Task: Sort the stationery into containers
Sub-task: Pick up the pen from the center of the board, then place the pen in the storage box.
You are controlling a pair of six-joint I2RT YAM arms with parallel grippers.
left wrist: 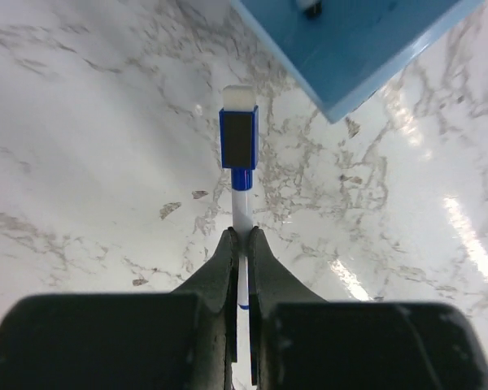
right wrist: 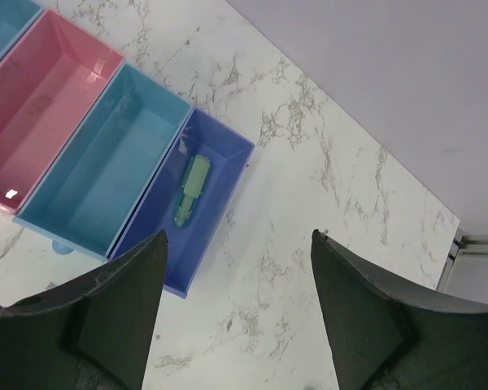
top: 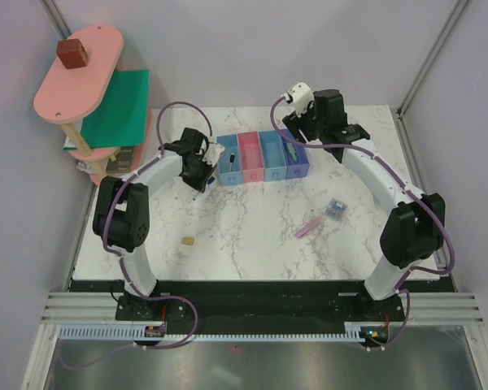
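My left gripper (left wrist: 242, 237) is shut on a thin white marker (left wrist: 241, 207) with a blue cap, held just above the table beside the blue bin (left wrist: 350, 49). In the top view this gripper (top: 205, 172) is just left of the bin row. A second marker (top: 230, 160) lies in the blue bin (top: 225, 175). The mint-green piece (right wrist: 192, 188) lies in the purple-blue bin (right wrist: 228, 213). My right gripper (right wrist: 237, 240) is open and empty, above the table beside that bin. The pink-lilac bar (top: 309, 227), purple-blue bundle (top: 336, 210) and tan block (top: 189, 240) lie loose on the table.
The pink bin (top: 250, 166) and light blue bin (top: 272, 165) hold nothing that I can see. A pink-and-green tiered shelf (top: 93, 89) with a brown cube (top: 71, 53) stands at the back left. Walls close the back and sides.
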